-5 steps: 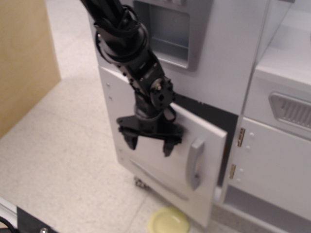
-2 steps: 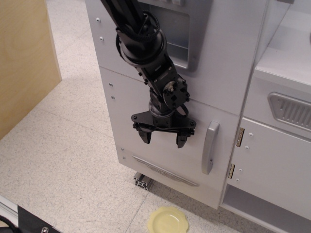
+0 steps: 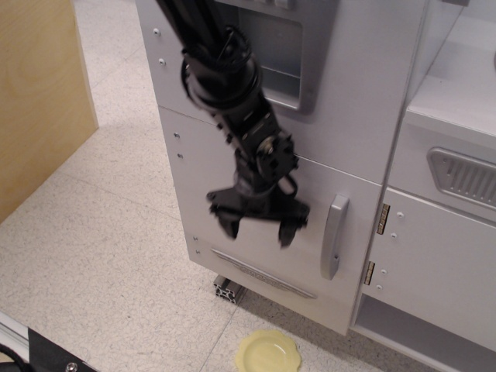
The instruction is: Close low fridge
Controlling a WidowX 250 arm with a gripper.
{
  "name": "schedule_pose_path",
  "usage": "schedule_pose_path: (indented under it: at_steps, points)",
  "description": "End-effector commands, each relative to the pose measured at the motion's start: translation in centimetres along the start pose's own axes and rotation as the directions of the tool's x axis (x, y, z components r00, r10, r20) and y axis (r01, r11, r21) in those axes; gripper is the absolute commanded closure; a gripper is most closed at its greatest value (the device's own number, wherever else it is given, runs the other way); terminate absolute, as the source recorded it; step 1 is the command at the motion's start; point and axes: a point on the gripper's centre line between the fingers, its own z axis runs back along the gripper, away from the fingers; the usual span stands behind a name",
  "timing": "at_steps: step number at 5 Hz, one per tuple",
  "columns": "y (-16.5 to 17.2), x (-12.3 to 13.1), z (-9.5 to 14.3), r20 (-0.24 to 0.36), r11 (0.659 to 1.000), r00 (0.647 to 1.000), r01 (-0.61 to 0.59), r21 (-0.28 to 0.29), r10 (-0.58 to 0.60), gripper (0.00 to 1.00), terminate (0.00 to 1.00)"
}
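Note:
The low fridge door (image 3: 263, 256) is a flat white panel with a curved grey vertical handle (image 3: 334, 236) near its right edge and metal hinges (image 3: 383, 218) to the right. It lies flush with the cabinet front, shut. My black gripper (image 3: 258, 230) hangs in front of the door's middle, left of the handle, fingers spread open and empty, slightly blurred. Whether the fingers touch the door I cannot tell.
Above the door is a white panel with a grey recessed dispenser (image 3: 275, 46). A white cabinet with a grey vent (image 3: 465, 177) stands at the right. A yellow plate (image 3: 267, 353) lies on the speckled floor. A wooden panel (image 3: 39, 93) stands at the left.
The door swung from ajar to flush against the cabinet as my gripper pushed it in. Since then the gripper has shifted slightly down and left.

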Motion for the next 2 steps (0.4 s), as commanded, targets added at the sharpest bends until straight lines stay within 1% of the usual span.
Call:
schedule_pose_path:
  at_steps: [1,2]
  points:
    - [1.17,0.67,1.96,0.041,1.0,0.999,0.007,-0.007,-0.007,0.0,0.0]
    - [1.17,0.67,1.96,0.041,1.0,0.999,0.007,-0.007,-0.007,0.0,1.0]
